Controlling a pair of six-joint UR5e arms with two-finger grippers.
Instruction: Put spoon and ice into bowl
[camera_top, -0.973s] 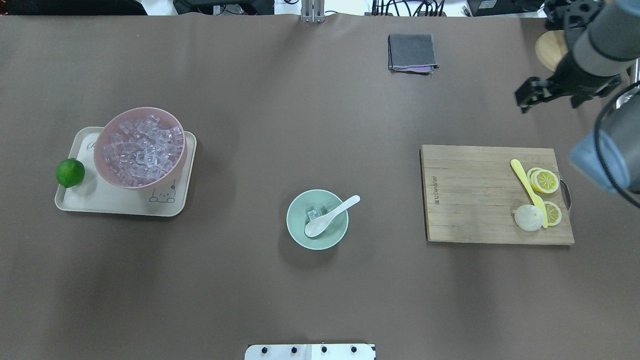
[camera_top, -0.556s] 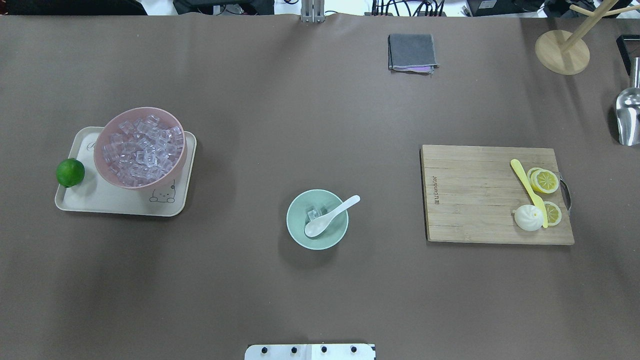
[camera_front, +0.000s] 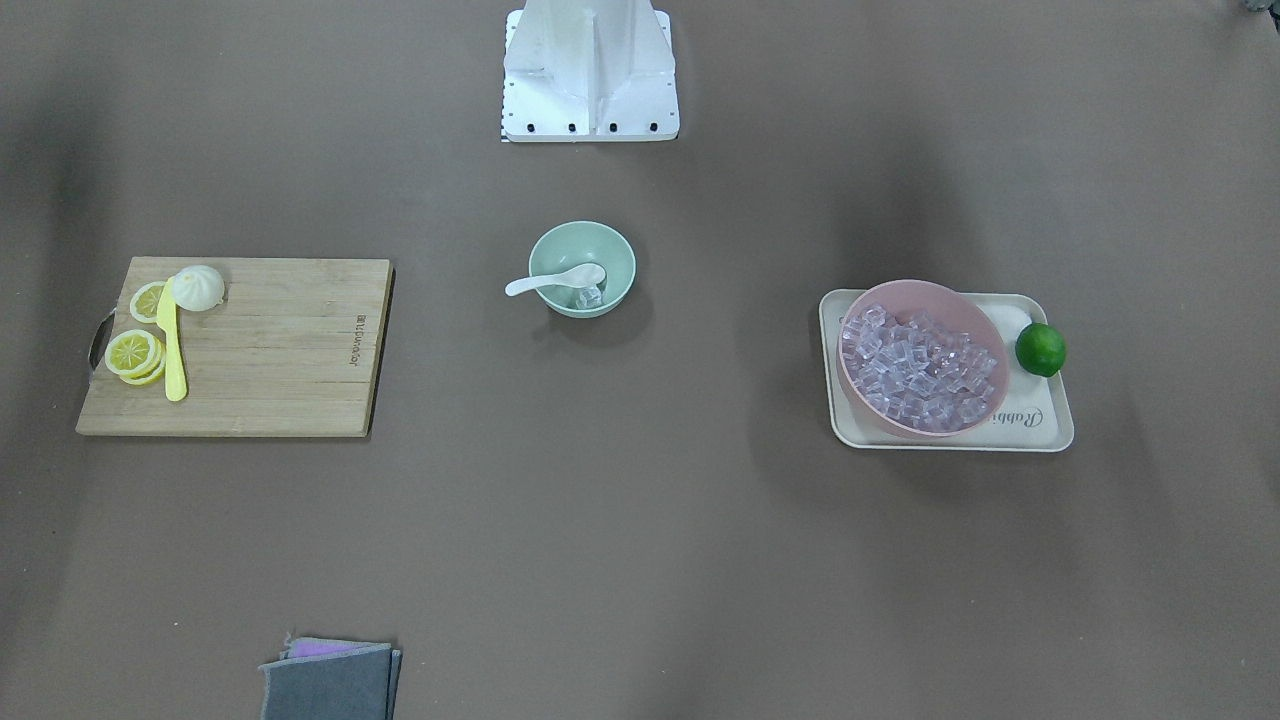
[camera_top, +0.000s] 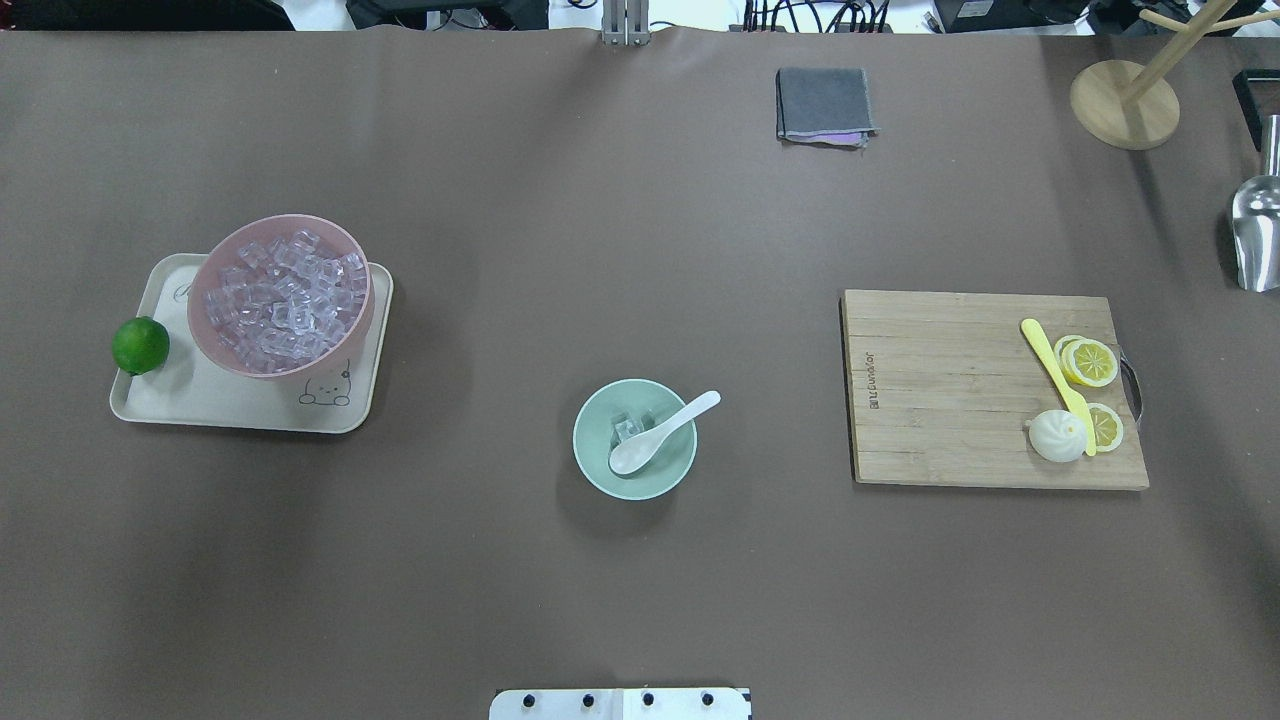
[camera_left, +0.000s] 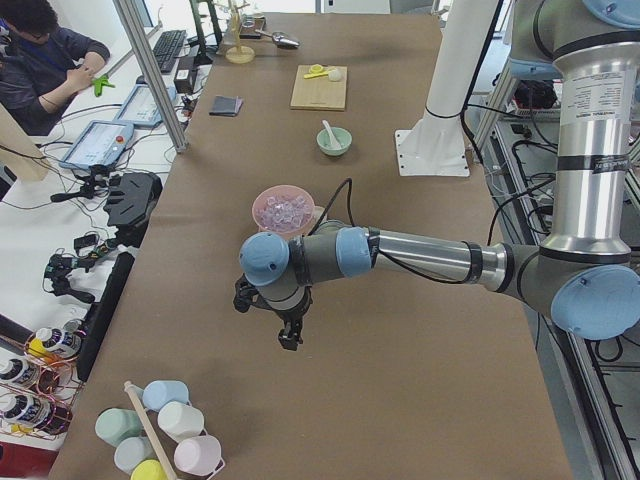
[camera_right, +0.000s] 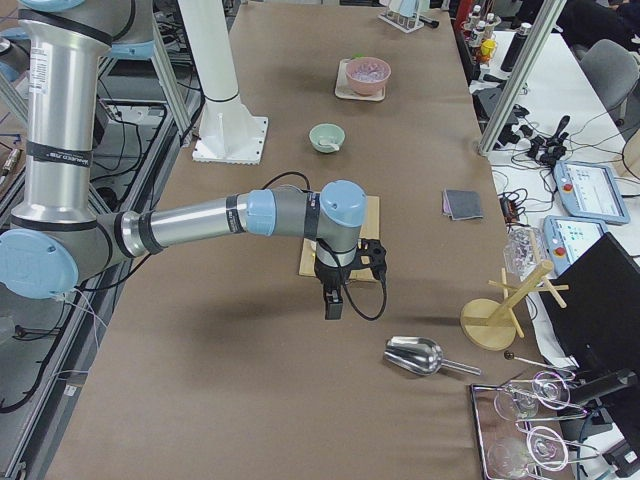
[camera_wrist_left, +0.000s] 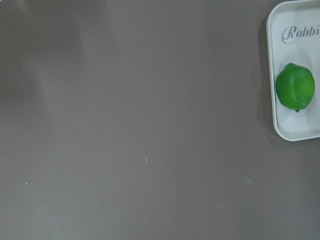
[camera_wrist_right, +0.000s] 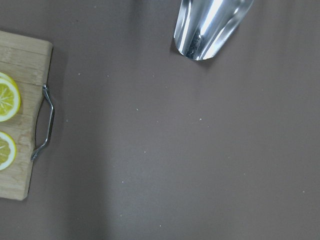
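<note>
Well, in the front view I see the spoon (camera_front: 555, 281) resting in the green bowl (camera_front: 612, 252) at upper centre, scoop beside a few ice cubes (camera_front: 588, 297), handle over the rim. The overhead view shows the same. In the side views, the left gripper (camera_left: 290, 335) and right gripper (camera_right: 332, 300) hang mid-frame, well apart from the bowl. I cannot tell how open either is. I judge the task done.

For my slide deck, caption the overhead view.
Spoon and ice cubes sit in the green bowl, midway between the tray and cutting board.
</note>
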